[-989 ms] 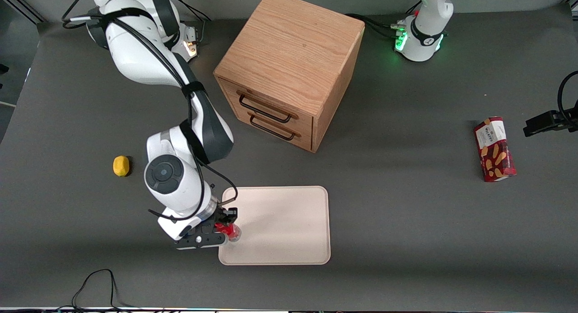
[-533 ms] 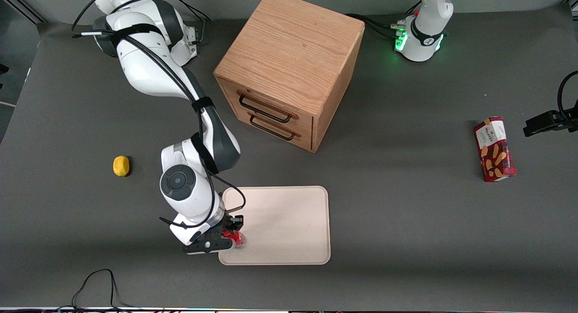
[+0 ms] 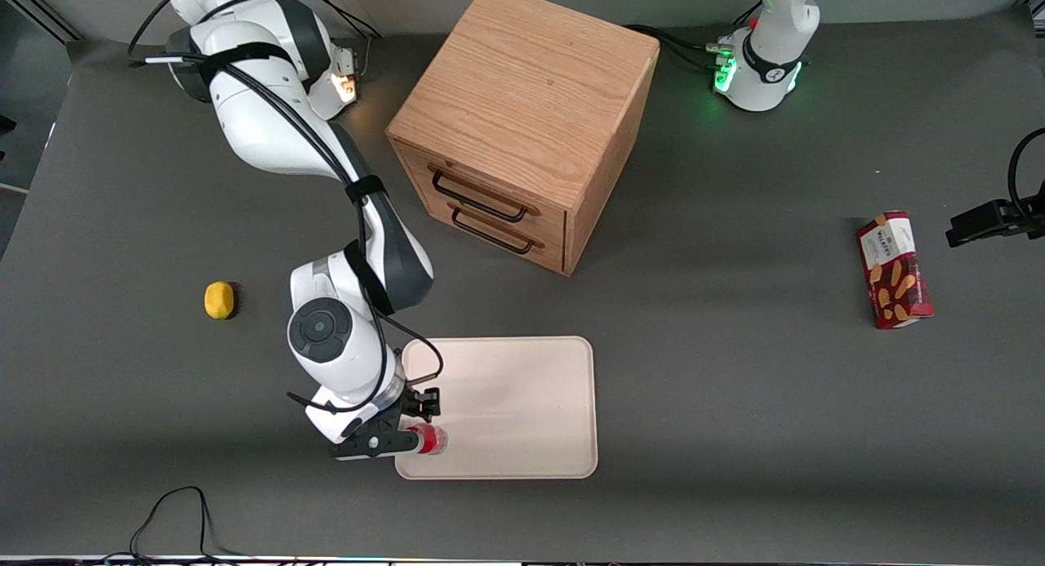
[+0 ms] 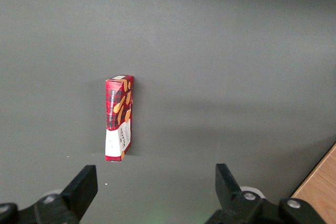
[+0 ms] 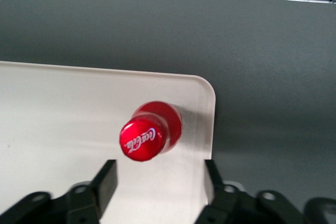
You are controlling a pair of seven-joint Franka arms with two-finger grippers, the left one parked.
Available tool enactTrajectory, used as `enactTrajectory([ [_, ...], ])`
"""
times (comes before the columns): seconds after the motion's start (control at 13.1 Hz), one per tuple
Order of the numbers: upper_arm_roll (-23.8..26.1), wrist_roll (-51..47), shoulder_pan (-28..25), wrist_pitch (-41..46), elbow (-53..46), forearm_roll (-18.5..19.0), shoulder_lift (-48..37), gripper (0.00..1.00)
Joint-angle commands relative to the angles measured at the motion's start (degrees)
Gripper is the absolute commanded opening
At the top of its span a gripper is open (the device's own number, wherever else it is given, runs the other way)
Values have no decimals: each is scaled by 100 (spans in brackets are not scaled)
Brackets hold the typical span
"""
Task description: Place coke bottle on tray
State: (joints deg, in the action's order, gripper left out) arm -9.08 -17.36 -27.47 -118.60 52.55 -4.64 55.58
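The coke bottle (image 5: 150, 132) stands upright on the tray (image 5: 63, 103) near the tray's corner closest to the front camera at the working arm's end, with the hand (image 5: 157, 182) spread wide just above it, its fingers (image 5: 107, 179) clear of the bottle.

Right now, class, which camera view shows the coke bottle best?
The right wrist view: the bottle stands upright on the tray near a corner, its cap logo readable, with the open tool clear of it. The front view shows only a red spot; the left wrist view shows none.
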Motion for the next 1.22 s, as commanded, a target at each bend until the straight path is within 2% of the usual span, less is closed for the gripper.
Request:
enactTrajectory([
  [0.0,47,5,13,-110,334,-63,-336,100],
  [0.15,56,-31,22,99,613,-55,-808,100],
  [0.3,64,-40,31,564,1316,-55,-1695,100],
  [0.53,117,-40,127,1863,1574,-19,-2751,100],
  [0.68,126,48,364,2410,1905,-28,-3585,100],
  [0.91,397,144,995,2499,2942,-11,-4921,100],
  [1.14,845,1092,1943,2841,3603,-2,-5740,100],
])
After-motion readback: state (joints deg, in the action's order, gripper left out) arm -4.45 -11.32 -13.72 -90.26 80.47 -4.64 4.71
